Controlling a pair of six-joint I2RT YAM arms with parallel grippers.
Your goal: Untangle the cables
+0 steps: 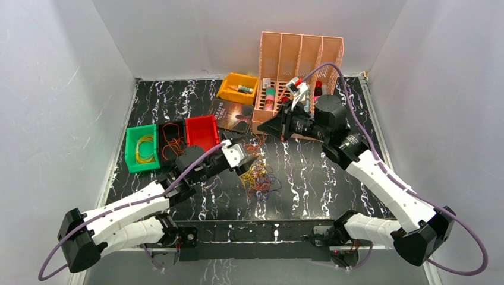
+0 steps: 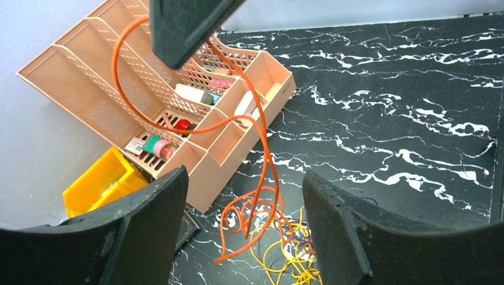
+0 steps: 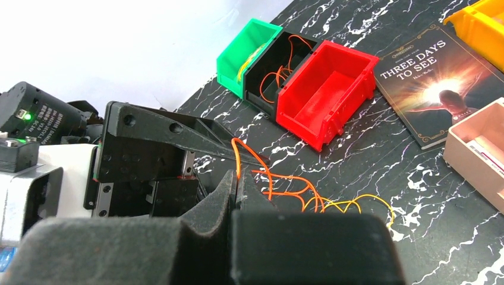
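A tangle of thin yellow, orange and dark purple cables [image 1: 260,179] lies on the black marble table. My right gripper [image 3: 238,177] is shut on an orange cable [image 3: 270,178] and holds it up. In the left wrist view that orange cable [image 2: 261,136] hangs down from the right gripper [image 2: 181,29] in loops to the table, next to yellow cables [image 2: 285,255]. My left gripper [image 2: 245,176] is open, high over the tangle, with the hanging orange loops between its fingers and apart from both. From above, the left gripper [image 1: 241,157] sits just left of the tangle.
A green bin [image 1: 132,155] holding a yellow coil, a black bin [image 1: 171,141] with orange wire and a red bin [image 1: 202,132] stand in a row at the left. A book [image 1: 232,116], a yellow bin [image 1: 238,88] and a pink organizer [image 1: 297,59] stand behind.
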